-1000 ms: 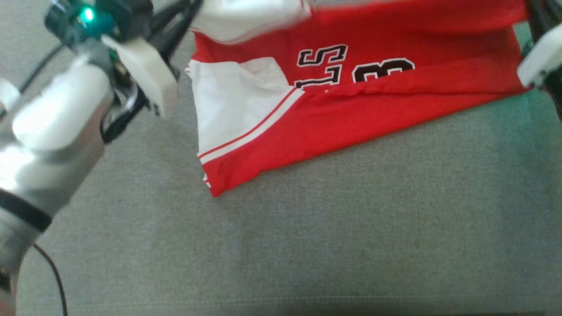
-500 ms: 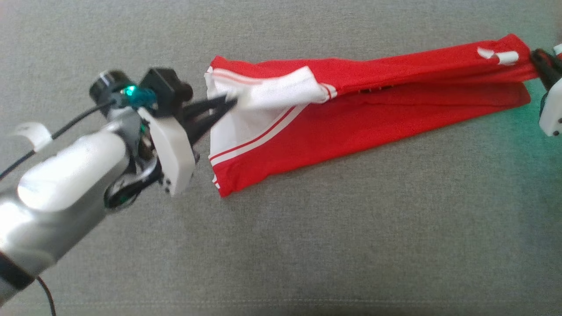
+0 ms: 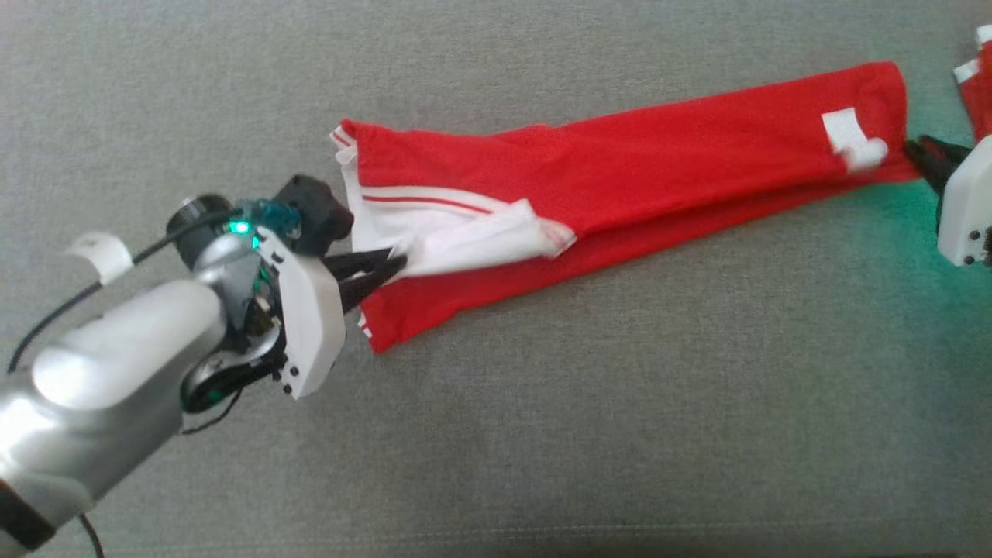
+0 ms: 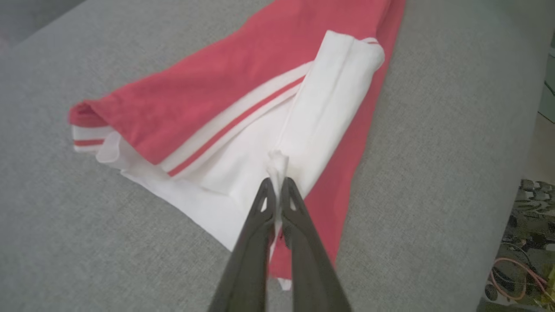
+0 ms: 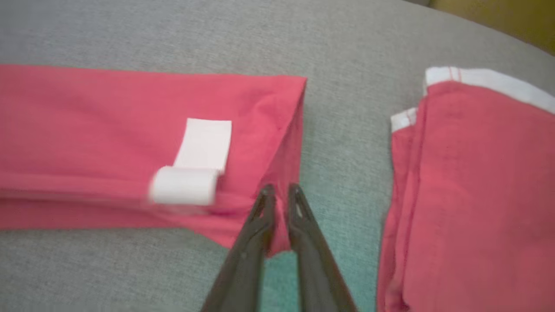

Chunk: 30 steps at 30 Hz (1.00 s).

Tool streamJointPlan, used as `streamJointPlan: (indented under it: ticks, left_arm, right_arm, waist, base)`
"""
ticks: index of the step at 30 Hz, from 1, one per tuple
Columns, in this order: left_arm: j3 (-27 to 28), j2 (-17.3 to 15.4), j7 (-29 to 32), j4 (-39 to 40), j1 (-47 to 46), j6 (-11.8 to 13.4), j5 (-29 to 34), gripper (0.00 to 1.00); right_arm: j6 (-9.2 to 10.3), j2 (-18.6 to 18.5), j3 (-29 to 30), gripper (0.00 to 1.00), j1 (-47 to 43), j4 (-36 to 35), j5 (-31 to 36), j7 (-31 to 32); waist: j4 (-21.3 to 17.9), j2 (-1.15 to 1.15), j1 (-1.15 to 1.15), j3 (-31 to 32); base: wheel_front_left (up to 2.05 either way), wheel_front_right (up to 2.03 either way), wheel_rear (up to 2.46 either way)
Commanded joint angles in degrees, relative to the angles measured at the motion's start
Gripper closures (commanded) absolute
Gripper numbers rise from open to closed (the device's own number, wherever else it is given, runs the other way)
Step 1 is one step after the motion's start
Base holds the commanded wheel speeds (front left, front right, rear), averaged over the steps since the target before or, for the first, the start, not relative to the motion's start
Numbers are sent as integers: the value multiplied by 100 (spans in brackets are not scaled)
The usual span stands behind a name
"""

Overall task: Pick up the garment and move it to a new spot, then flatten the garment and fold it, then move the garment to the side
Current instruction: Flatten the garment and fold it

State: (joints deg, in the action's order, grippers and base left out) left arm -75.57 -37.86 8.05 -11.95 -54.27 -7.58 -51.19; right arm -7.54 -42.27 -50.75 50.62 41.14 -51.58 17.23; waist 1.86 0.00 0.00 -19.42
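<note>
The garment (image 3: 620,163) is red with white side panels and lies folded lengthwise as a long strip on the grey cloth surface (image 3: 589,403). My left gripper (image 3: 395,267) is at its left end, shut on a pinch of the white panel (image 4: 329,108). In the left wrist view the fingertips (image 4: 277,186) squeeze a small tuft of white cloth. My right gripper (image 3: 914,147) is at the right end, its fingers (image 5: 279,190) closed on the red corner of the garment (image 5: 108,112). A white label (image 5: 204,143) sits just left of that corner.
Another folded red piece with white trim (image 5: 468,182) lies just right of the right gripper, also at the head view's right edge (image 3: 978,101). Past the surface's edge in the left wrist view, floor with cables (image 4: 529,242) shows.
The raised upper layer of the garment has come down over the lower one, hiding the numbers. Both grippers have lowered and drawn nearer with their corners. The head camera has barely shifted.
</note>
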Motion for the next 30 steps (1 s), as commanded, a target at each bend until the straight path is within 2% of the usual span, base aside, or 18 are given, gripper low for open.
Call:
streamJointPlan:
  ticks: [1, 5, 13, 16, 17, 19, 21, 24, 28, 29, 30]
  left_arm:
    - [228, -153, -27, 0, -104, 9, -33, 0]
    - [342, -9, -395, -429, -40, 167, 2, 0]
    - [1219, 403, -1894, -1053, 273, 1004, -342, 0]
    - [1672, 569, -2230, -1110, 447, 1294, -442, 0]
    - [2104, 697, -2292, -1027, 602, 1451, -451, 0]
    - [2796, 834, -2300, -744, 821, 1607, -174, 0]
    - [3429, 1012, -2301, -448, 1210, 1680, 199, 0]
    - [4291, 1338, -2303, -82, 1872, 1662, 788, 0]
    - [5199, 1864, -2303, 288, 2700, 1431, 1574, 0]
    - [5199, 1864, -2303, 288, 2700, 1431, 1574, 0]
    - [5389, 1995, -2303, 341, 2885, 1359, 1742, 0]
  right_arm:
    - [5, -194, 47, 0, -132, -27, -74, 67]
    - [5, -183, 96, 0, -124, -35, -243, 171]
    - [5, 49, 722, 0, -170, -357, -780, -510]
    - [5, 211, 987, 0, -302, -527, -901, -940]
    - [5, 309, 1147, 0, -404, -631, -887, -1293]
    - [5, 450, 1302, 0, -524, -745, -861, -1655]
    - [5, 609, 1430, 0, -652, -854, -799, -1999]
    - [5, 866, 1545, 0, -862, -1011, -576, -2496]
    - [5, 1272, 1748, 0, -1191, -1075, -195, -2961]
    - [5, 1272, 1748, 0, -1191, -1075, -195, -2961]
    - [5, 1375, 1813, 0, -1279, -1072, -84, -3027]
  waist:
    - [-34, 0, 0, 23]
    - [-115, 0, 0, 122]
    - [-256, 0, 0, 429]
    - [-292, 0, 0, 542]
    - [-305, 0, 0, 601]
    - [-323, 0, 0, 650]
    - [-347, 0, 0, 698]
    - [-379, 0, 0, 757]
    - [-414, 0, 0, 829]
    - [-414, 0, 0, 829]
    - [-418, 0, 0, 846]
  base:
    - [0, 0, 0]
    - [0, 0, 0]
    - [0, 0, 0]
    - [0, 0, 0]
    - [0, 0, 0]
    - [0, 0, 0]
    - [0, 0, 0]
    - [0, 0, 0]
    - [0, 0, 0]
    - [0, 0, 0]
    - [0, 0, 0]
